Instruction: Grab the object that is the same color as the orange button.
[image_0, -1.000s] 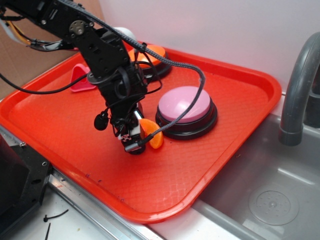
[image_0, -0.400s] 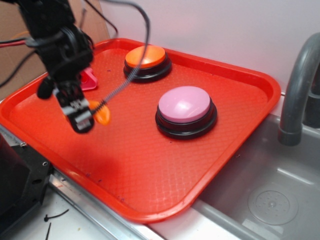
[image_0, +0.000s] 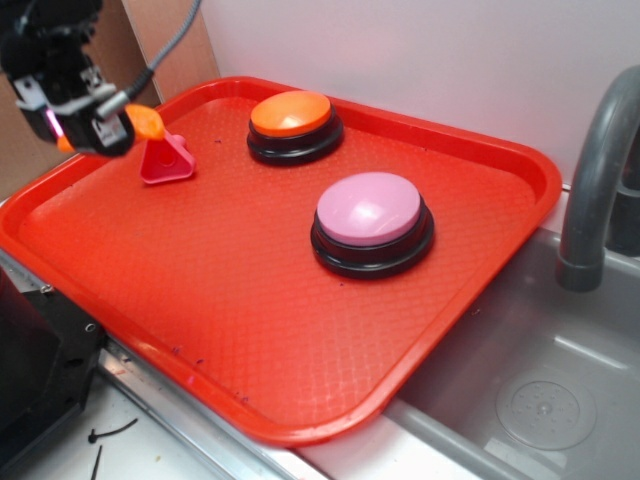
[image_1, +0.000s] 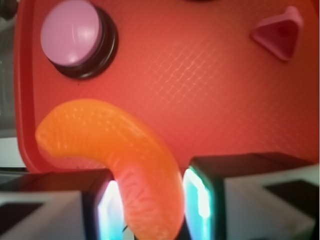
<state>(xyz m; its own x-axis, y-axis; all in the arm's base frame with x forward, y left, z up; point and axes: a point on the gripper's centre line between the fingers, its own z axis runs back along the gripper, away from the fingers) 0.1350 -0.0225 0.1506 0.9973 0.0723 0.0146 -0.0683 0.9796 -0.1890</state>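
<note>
Ridged orange segment (image_1: 131, 165) clamped airborne; orange button (image_0: 291, 114) on tray.

At the far left we see the gripper (image_0: 88, 128) raised above the tray's left edge, closed on the orange segment (image_0: 146, 122), whose curved end pokes out to the right of the jaws. Just beside it, on the red tray (image_0: 480, 270), lies the pink triangular piece (image_0: 167, 163). Farther right, near the tray's far rim, sits the orange button (image_0: 293, 124) on its black base. The pink button (image_0: 371, 222) stands nearer to us and to the right, well apart from the orange one. Right of the tray we see a grey sink (image_0: 540, 390) and a grey faucet (image_0: 592, 170).
</note>
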